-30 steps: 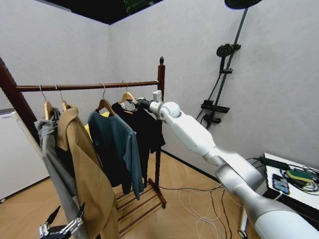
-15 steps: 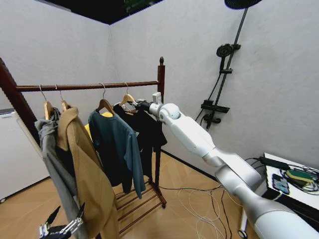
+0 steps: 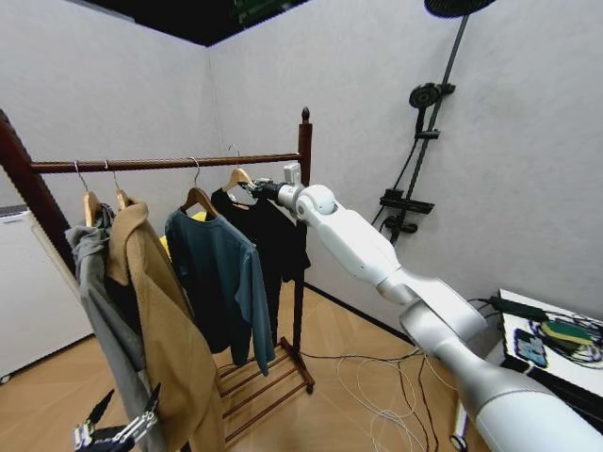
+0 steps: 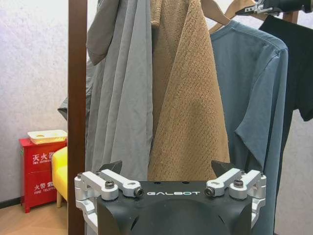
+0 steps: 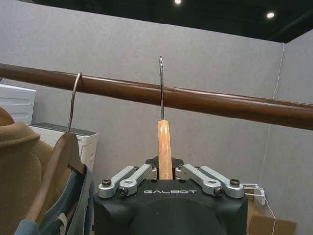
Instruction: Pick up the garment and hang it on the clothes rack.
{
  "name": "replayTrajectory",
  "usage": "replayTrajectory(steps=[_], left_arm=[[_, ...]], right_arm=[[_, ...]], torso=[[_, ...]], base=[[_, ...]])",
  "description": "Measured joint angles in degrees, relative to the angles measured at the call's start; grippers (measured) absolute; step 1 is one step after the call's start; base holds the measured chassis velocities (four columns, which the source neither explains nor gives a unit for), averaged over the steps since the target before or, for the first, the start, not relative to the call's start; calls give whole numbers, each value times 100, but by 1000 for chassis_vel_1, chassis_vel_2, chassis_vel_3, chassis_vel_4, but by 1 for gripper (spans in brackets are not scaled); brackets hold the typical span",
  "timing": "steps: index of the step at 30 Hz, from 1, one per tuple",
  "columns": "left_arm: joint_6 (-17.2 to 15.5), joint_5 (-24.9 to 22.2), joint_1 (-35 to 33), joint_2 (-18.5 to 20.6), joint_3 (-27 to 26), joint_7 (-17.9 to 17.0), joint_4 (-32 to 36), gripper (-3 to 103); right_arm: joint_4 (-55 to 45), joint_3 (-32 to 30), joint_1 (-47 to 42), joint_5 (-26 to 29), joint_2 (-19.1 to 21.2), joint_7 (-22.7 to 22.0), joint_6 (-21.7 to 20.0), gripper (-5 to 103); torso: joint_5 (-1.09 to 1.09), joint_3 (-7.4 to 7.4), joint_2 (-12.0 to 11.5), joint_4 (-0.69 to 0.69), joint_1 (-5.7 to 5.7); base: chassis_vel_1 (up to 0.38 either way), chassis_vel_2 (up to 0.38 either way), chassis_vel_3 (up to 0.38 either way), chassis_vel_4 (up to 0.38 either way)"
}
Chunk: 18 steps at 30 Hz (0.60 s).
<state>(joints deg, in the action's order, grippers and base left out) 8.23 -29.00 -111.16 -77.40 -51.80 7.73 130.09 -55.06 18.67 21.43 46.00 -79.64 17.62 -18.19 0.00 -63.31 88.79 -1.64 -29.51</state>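
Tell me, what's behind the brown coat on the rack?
Behind the brown coat hangs a blue shirt, then the black T-shirt held by the right gripper. The coat covers part of the blue shirt.

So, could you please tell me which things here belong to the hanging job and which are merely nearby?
In the job: black T-shirt on its wooden hanger, clothes rack, right gripper.

Nearby: teal shirt, tan coat, grey garment, shower fixture, left gripper.

Black short-sleeved T-shirt on a wooden hanger at 3 o'clock of the teal long-sleeved shirt, below the dark wooden clothes rack's bar; tan coat at 9 o'clock.
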Motion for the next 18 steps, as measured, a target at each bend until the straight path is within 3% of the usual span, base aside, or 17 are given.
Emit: replayTrajectory(steps=[18], left_arm=[[0, 0, 0, 0, 0, 0, 0, 100]], right_arm=[[713, 87, 148, -239, -314, 201, -21, 10]], torso=[[1, 0, 0, 0, 0]], base=[[0, 0, 0, 0]])
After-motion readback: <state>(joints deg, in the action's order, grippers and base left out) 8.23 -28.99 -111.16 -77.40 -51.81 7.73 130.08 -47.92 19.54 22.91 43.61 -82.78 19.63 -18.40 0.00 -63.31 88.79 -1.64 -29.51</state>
